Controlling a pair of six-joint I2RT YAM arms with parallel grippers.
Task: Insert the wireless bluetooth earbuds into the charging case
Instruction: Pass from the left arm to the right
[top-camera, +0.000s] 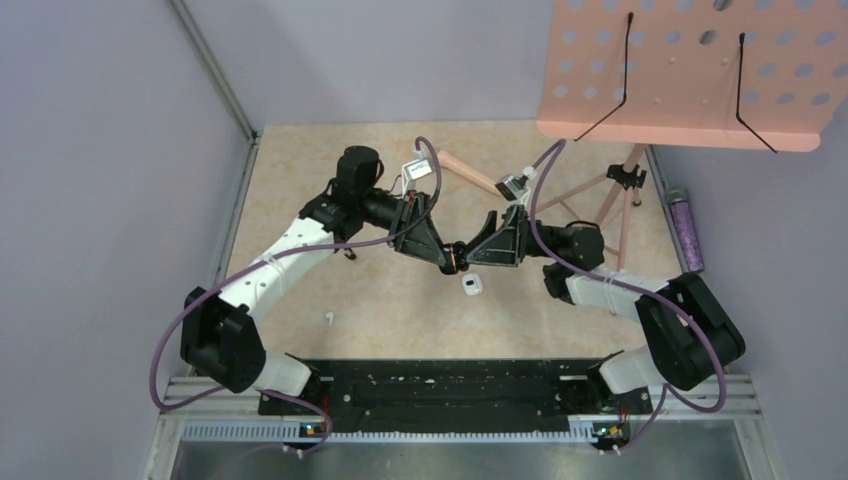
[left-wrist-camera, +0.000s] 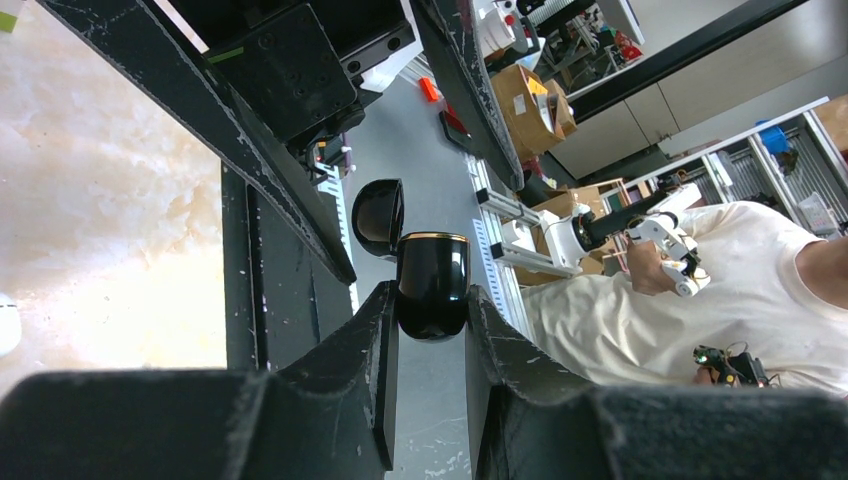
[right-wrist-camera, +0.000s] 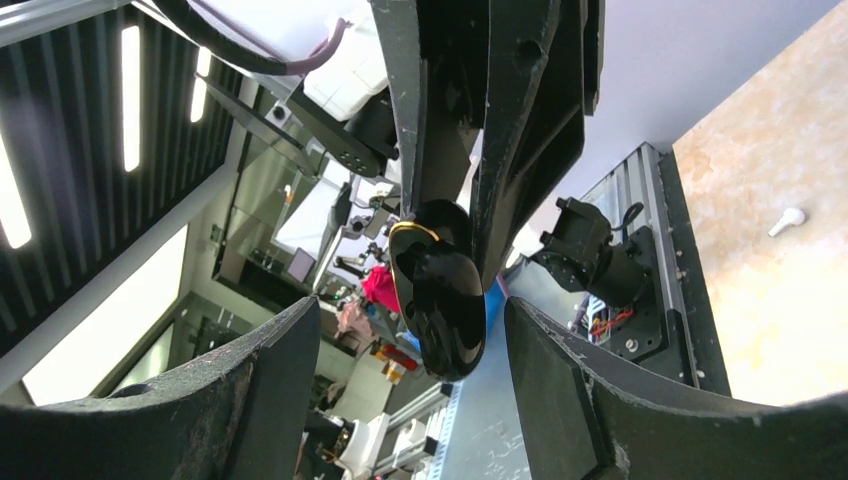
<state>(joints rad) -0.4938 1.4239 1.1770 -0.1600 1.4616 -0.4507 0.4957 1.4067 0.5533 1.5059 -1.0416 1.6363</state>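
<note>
both arms (top-camera: 290, 245) reach inward, left gripper (top-camera: 452, 260) clamping the charging case (left-wrist-camera: 432, 285).

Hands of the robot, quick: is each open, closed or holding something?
Left hand: closed on the black charging case.
Right hand: open, holding nothing.

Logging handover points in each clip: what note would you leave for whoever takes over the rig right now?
Left end effector: shut on the charging case, held above the table, lid hinged open.
Right end effector: open, jaws either side of the case, holding nothing.
Earbuds: one earbud lies front left on the table. A second small white item, likely the other, lies under the end effectors.
Done: case lifted and opened.
Left: pick up and seat both earbuds.
</note>
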